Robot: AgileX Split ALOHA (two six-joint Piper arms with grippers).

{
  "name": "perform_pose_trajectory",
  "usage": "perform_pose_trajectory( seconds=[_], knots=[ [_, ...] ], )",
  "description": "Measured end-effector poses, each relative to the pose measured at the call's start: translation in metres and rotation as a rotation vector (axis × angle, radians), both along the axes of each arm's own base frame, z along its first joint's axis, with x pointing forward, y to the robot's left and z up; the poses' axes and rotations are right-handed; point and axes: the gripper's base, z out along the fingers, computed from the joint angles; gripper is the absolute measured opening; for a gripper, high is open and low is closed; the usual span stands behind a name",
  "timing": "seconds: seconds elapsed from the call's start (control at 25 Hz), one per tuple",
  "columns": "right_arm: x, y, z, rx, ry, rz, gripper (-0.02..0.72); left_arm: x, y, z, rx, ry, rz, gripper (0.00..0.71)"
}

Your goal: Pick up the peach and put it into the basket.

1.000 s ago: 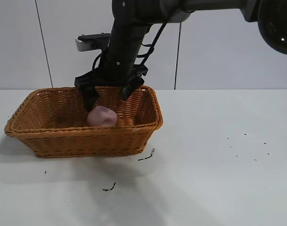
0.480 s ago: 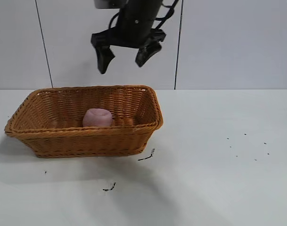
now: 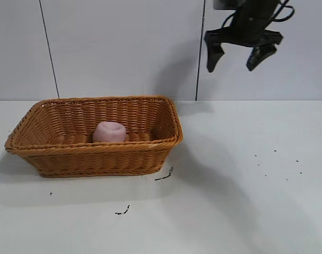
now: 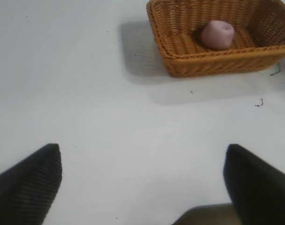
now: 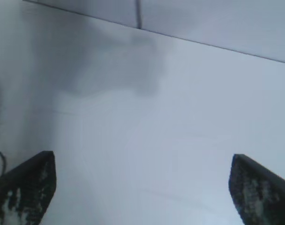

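The pale-pink peach (image 3: 109, 131) lies inside the orange-brown wicker basket (image 3: 97, 150) on the left half of the white table. My right gripper (image 3: 232, 64) is open and empty, high in the air to the right of the basket, in front of the wall. In the right wrist view its fingers (image 5: 25, 187) stand wide apart over bare table. My left gripper (image 4: 142, 152) is open and empty, far from the basket (image 4: 179, 58); the peach (image 4: 217, 34) shows in it from there. The left arm is out of the exterior view.
Small black scraps lie on the table near the basket's front right corner (image 3: 164, 175) and further forward (image 3: 122, 211). Tiny dark specks dot the table's right side (image 3: 277, 164). A pale panelled wall stands behind the table.
My right gripper let go of the peach in the basket, rose out of it and swung up and to the right. The peach settled in the basket.
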Motion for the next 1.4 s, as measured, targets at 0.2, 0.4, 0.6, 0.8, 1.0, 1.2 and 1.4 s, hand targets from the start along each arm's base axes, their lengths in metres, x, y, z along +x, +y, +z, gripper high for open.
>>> perform_pose_trajectory(
  seconds=[0.2,0.4,0.6,0.8,1.0,1.2,1.4],
  knots=[
    [-0.016,-0.003,0.034,0.001,-0.04,-0.005,0.69,0.0,0.0,0.0,0.0,0.0,0.0,0.692],
    [-0.049,0.003,0.066,0.006,-0.037,0.0,0.69,0.0,0.0,0.0,0.0,0.0,0.0,0.692],
    [-0.111,0.005,0.099,0.026,-0.018,-0.003,0.69,0.0,0.0,0.0,0.0,0.0,0.0,0.692],
    [-0.194,0.003,0.113,0.025,0.019,-0.004,0.69,0.0,0.0,0.0,0.0,0.0,0.0,0.692],
    [-0.284,0.0,0.104,0.004,0.046,-0.005,0.69,0.0,0.0,0.0,0.0,0.0,0.0,0.692],
    [-0.366,-0.002,0.075,0.004,0.041,-0.006,0.69,0.0,0.0,0.0,0.0,0.0,0.0,0.692],
    [-0.427,-0.003,0.053,0.01,-0.167,-0.013,0.69,0.0,0.0,0.0,0.0,0.0,0.0,0.692]
  ],
)
